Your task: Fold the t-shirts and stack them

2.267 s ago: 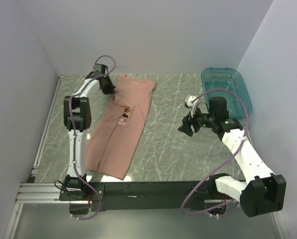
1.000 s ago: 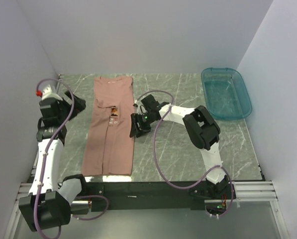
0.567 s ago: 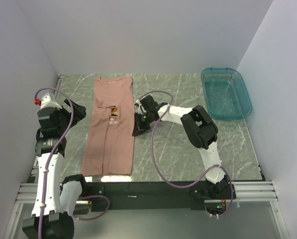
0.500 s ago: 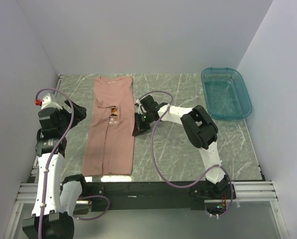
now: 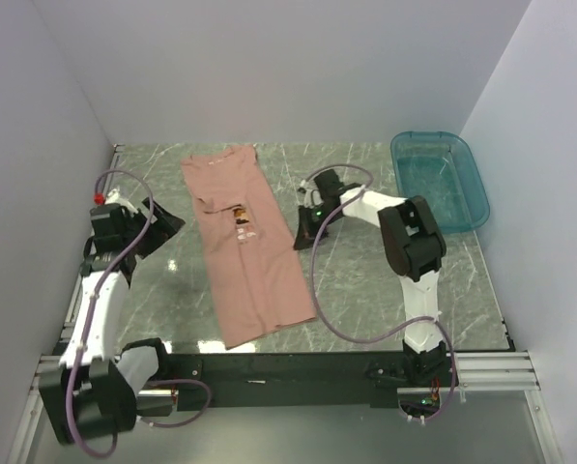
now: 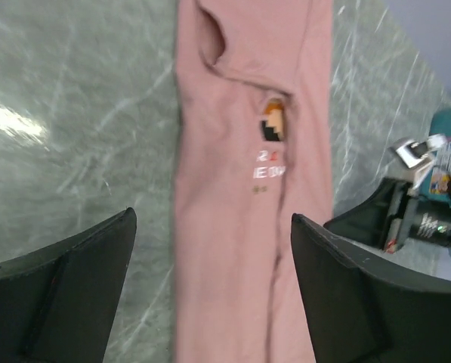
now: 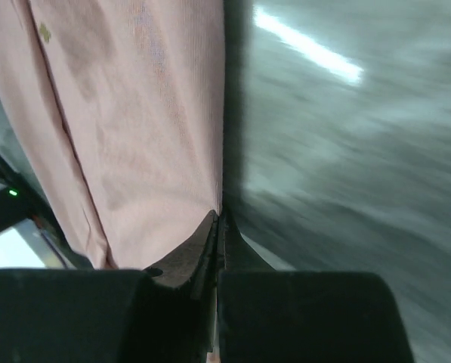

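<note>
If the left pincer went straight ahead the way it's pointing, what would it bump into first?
Most likely the pink t-shirt, lying flat on the table. In the left wrist view it fills the gap ahead of the open left pincer. How far off it is, I cannot tell.

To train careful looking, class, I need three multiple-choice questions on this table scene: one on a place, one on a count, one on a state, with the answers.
1. Where on the table does the teal bin stand?
A far right corner
B near left corner
C centre
2. How many t-shirts lie there?
A one
B two
C three
3. How do the jaws of the left gripper stand?
A shut on the bin
B wide open, empty
C shut on cloth

1 A: it sits at the back by the right wall.
2 A: only one pink one shows.
3 B: the wrist view shows them spread, gripping nothing.
</note>
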Tool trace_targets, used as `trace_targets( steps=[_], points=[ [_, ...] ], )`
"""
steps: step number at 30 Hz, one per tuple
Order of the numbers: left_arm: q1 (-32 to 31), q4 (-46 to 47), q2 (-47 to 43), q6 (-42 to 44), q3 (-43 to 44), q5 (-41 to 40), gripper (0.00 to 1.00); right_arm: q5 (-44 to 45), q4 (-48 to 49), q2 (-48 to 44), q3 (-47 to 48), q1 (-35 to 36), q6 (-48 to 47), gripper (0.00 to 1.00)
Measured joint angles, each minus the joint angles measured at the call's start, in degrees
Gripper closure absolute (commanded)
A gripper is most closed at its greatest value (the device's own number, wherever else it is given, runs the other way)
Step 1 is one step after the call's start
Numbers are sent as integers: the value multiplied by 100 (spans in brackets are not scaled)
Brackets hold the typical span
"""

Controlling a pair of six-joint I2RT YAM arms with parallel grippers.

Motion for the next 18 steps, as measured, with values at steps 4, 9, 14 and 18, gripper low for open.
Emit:
trace_targets(
  steps=[4,9,14,18],
  points=[
    [-63,173,796,-254,-87,431,16,-2,-697,-26,116,-573,-868,100],
    [-699,354,1110,-494,-310,560,16,0,-1508,-33,247,-990,-1917,89],
    [-1956,374,1106,-282,-140,199,14,96,-2111,-264,162,-1161,-3084,65],
    [-2946,494,748,420,68,-328,2,162,-2490,-887,-42,-1296,-3893,60]
  ],
)
